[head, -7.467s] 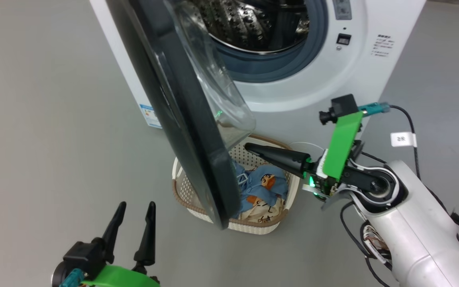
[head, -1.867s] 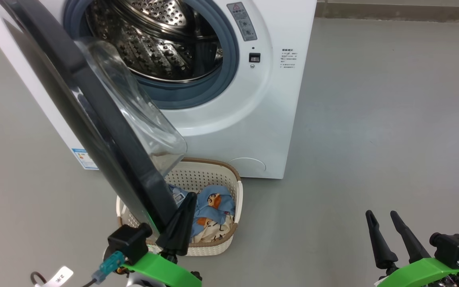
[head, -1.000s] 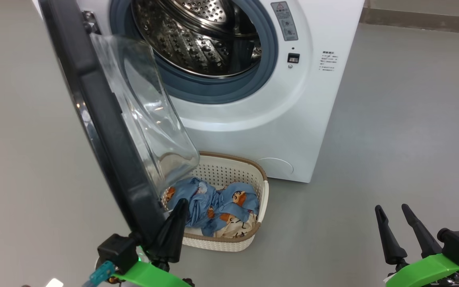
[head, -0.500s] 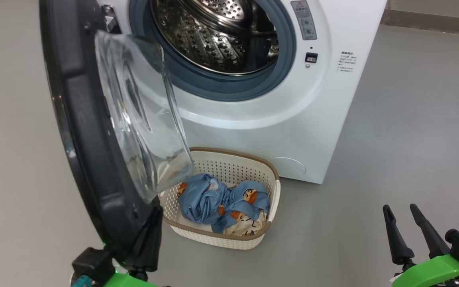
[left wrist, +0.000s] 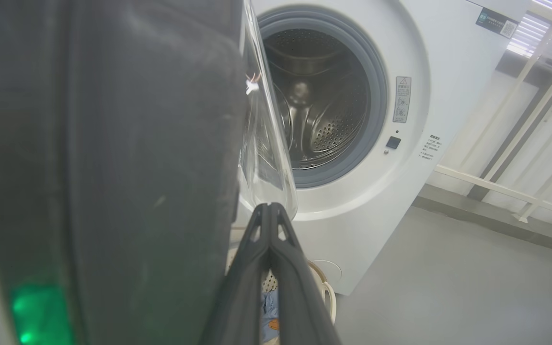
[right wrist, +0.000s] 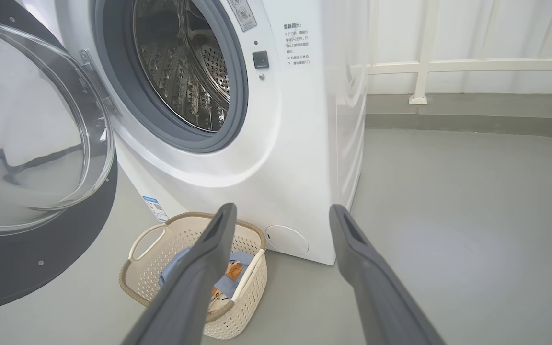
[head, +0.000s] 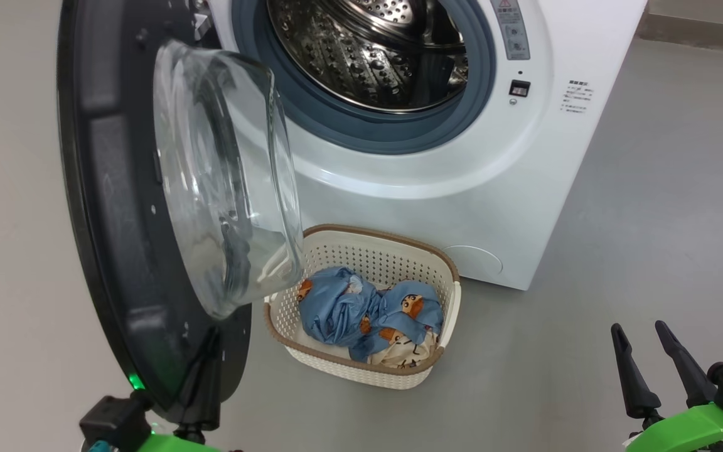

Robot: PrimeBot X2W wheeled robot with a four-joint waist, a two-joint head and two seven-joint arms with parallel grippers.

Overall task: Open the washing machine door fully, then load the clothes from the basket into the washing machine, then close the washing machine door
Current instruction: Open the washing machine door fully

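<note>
The washing machine (head: 430, 207) stands with its steel drum (head: 386, 56) exposed. Its door (head: 98, 188) hangs open to the left, black rim toward me and the clear glass bowl (head: 223, 176) bulging right. My left gripper (head: 213, 336) is shut, its fingers lying against the inner face of the door's lower rim; the left wrist view shows the closed tips (left wrist: 269, 207) beside the rim. In front of the machine sits the cream basket (head: 368, 263) holding the blue and cream clothes (head: 368, 314). At the lower right my right gripper (head: 639, 326) stands open and empty, apart from the basket (right wrist: 146, 273).
Grey floor spreads to the right of the machine and around the basket. A white railing (right wrist: 424, 67) and a low kerb run behind the machine on the right. A blue label sticker (right wrist: 154, 206) marks the machine's side, near the basket.
The door has swung wider open to the left, with my shut left gripper following against its lower rim. The head camera has shifted. More of the basket and clothes now shows.
</note>
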